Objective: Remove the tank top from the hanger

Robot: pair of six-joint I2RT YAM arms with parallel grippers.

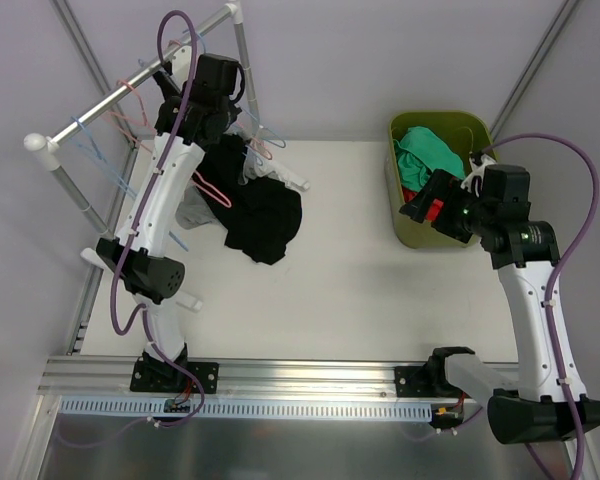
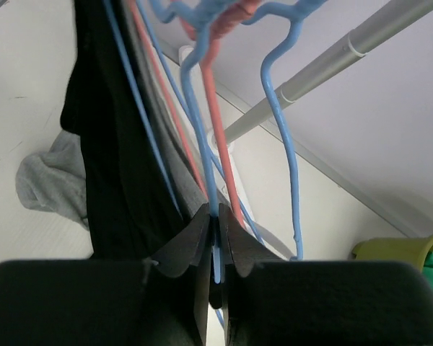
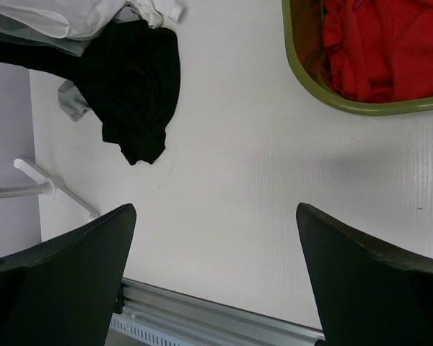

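Clamps the left tool [image 2: 213, 245] shut on a wire of the blue hanger [image 2: 202, 151]. Finds the black tank top [image 2: 108, 158] just left of that pinch, hanging lengthwise down toward the table [image 1: 360, 260]. Keeps the right tool [image 3: 215, 216] spread wide, empty, well apart near the green bin [image 3: 297, 65].

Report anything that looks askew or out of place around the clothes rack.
The black garment droops from the rack, its lower end bunched on the table; a grey garment lies crumpled beside it. Blue hangers and a pink hanger cross at mixed angles under the rail.
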